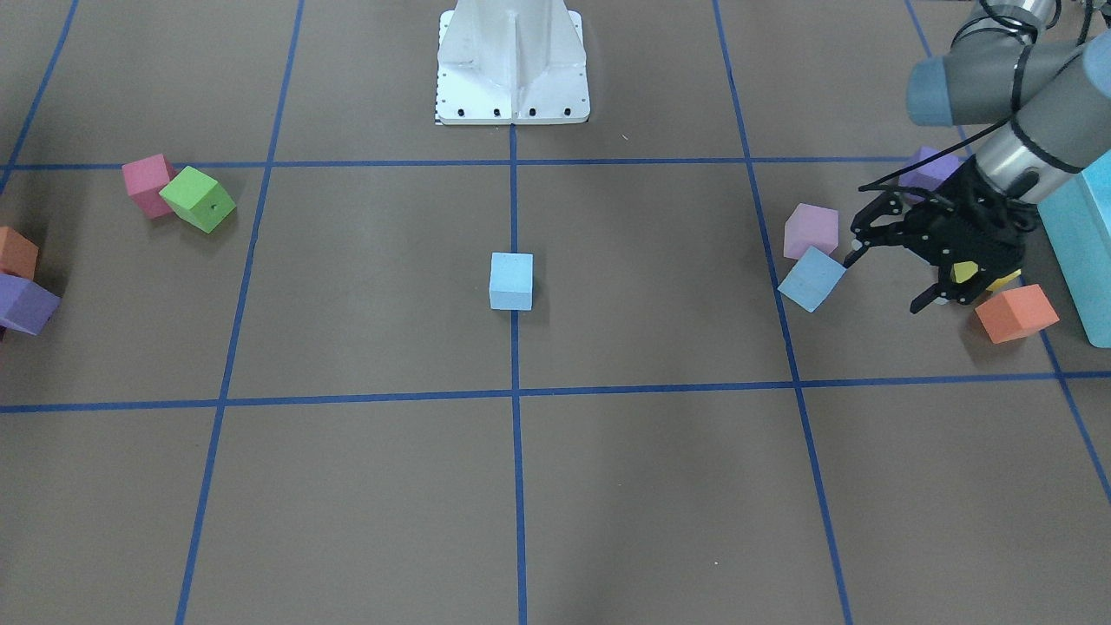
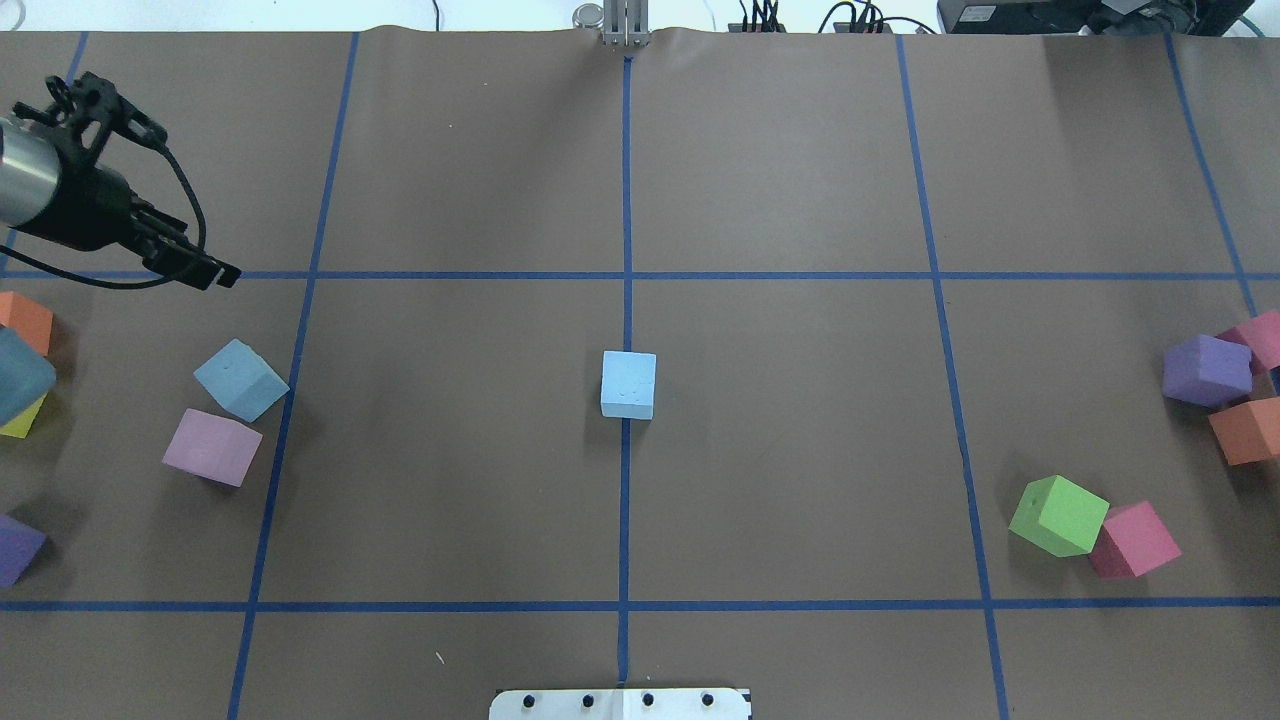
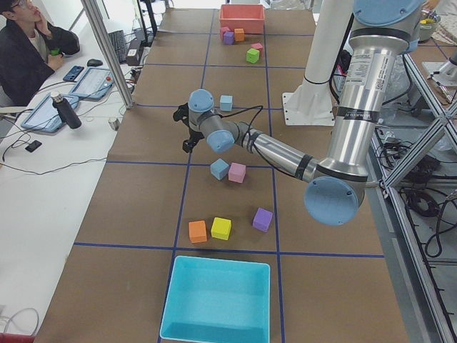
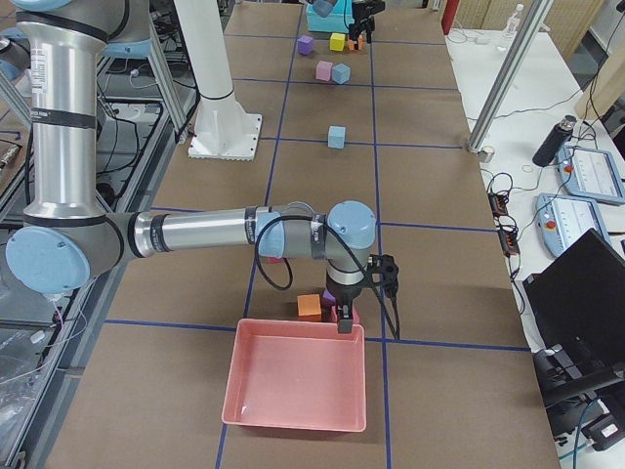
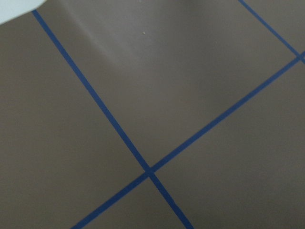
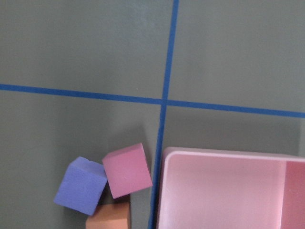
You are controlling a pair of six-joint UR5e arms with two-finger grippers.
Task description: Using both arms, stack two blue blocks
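Observation:
One pale blue block [image 1: 510, 280] sits on the centre line of the table, also in the overhead view [image 2: 629, 384]. The second blue block [image 1: 811, 278] lies turned at an angle on my left side [image 2: 241, 379], touching a lilac-pink cube [image 1: 811, 230]. My left gripper [image 1: 887, 282] is open and empty, hovering just beside this second block and apart from it; in the overhead view it [image 2: 200, 262] is beyond the block. My right gripper [image 4: 342, 311] shows only in the exterior right view, above cubes by a pink tray; I cannot tell whether it is open or shut.
An orange cube [image 1: 1015, 312], a yellow cube [image 1: 963, 273], a purple cube [image 1: 929, 169] and a large turquoise box [image 1: 1081, 252] crowd my left side. Green [image 2: 1058, 515], pink [image 2: 1135, 540], purple [image 2: 1205, 370] and orange [image 2: 1245, 430] cubes and the pink tray [image 4: 298, 383] are on my right. The white pedestal [image 1: 512, 61] stands behind.

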